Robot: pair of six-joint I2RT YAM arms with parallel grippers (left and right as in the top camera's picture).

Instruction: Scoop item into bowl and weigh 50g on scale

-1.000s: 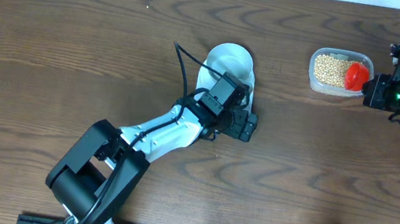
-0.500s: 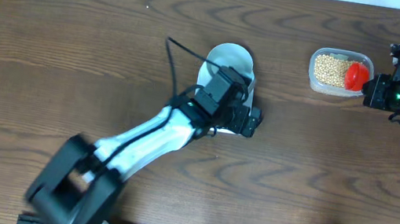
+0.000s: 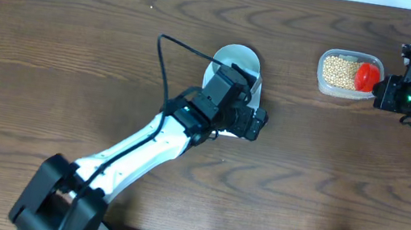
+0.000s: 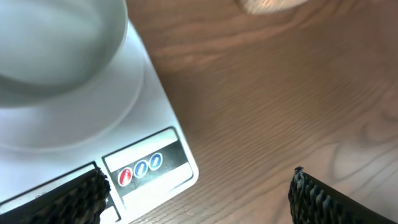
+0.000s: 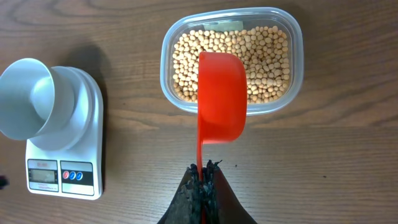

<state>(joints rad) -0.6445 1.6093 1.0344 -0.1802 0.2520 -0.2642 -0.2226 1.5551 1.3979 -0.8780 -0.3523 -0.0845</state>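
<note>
Red scoop point(image 5: 221, 93) is pinched in the right gripper point(image 5: 202, 173) over the tub point(image 5: 297, 59) of beans point(image 5: 267, 56), while the left gripper point(image 4: 199, 186) is held wide by the scale point(image 4: 146, 115) bearing the bowl point(image 4: 56, 43).

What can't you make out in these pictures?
- Scale reading: too small in the right wrist view, under the left arm overhead, behind a finger of the left hand in the left wrist view.
- Bowl: blurred and cut off by the top edge in the left wrist view.
</note>
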